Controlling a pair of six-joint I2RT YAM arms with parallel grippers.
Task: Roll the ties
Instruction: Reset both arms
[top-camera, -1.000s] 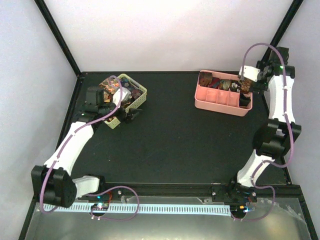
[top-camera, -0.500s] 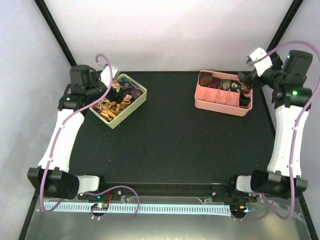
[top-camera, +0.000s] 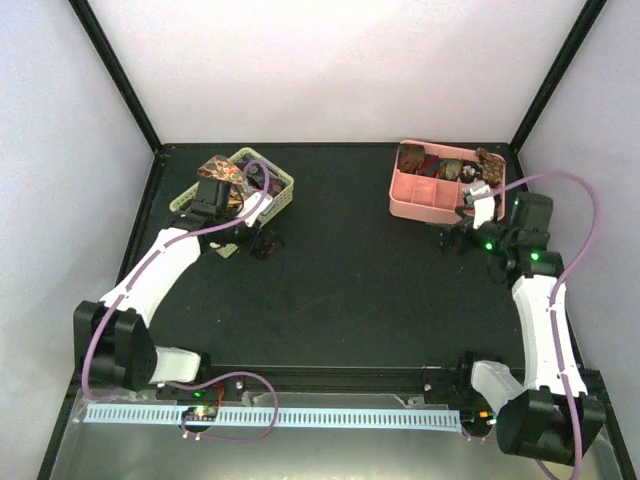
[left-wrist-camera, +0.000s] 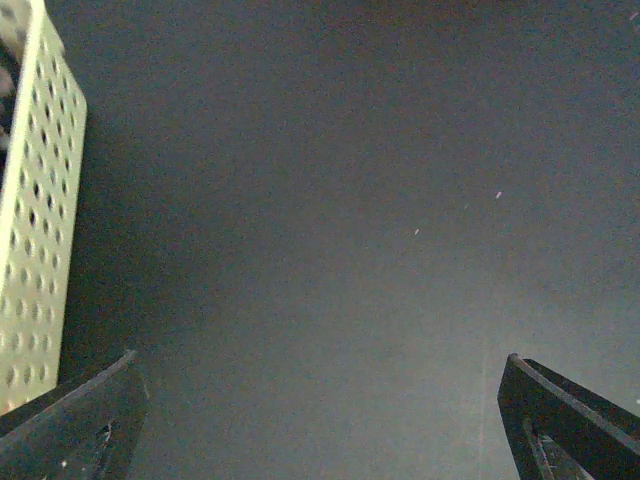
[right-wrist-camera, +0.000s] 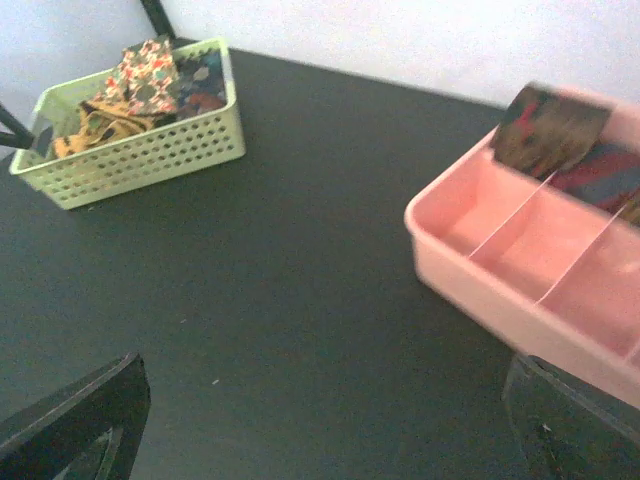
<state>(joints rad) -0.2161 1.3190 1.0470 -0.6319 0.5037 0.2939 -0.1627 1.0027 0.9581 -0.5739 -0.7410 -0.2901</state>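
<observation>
Table (top-camera: 360, 290), black and matte, has nothing lying on its middle, and my left arm has just swung down toward it, my right one level. A moment ago the left arm was lifted over the pale green perforated plastic basket (right-wrist-camera: 150, 155) and the right arm stood high at the right end of the pink plastic divided tray (right-wrist-camera: 500, 300). Now the left is lower, the right is still high, and both are bent inward. I judge this to be the passage between two ties: nothing is in hand, so the next tie is not yet fetched.

The tray stands at the far right of the table. Its far compartments hold the rolled ties (top-camera: 440, 166), dark and patterned, while the near compartments seen from my right wrist look empty.

The basket stands at the far left. Inside it lie the loose ties (right-wrist-camera: 150, 75), a limp heap of gold, red and dark strips, with one flowered end rising above the rim.

My left pincer (top-camera: 263, 241) is spread wide and grasps nothing. It hangs low over the table just beside the basket's near right corner, outside the wall. My right pincer (top-camera: 452, 240) is released as well, near the front of the tray but apart from it, and it looks across the table toward the basket.

To reach a loose tie, the left pincer would need to rise over the basket wall first. The purple cables (top-camera: 597, 240) loop freely around both arms, and the one on the left could catch on the rim.
</observation>
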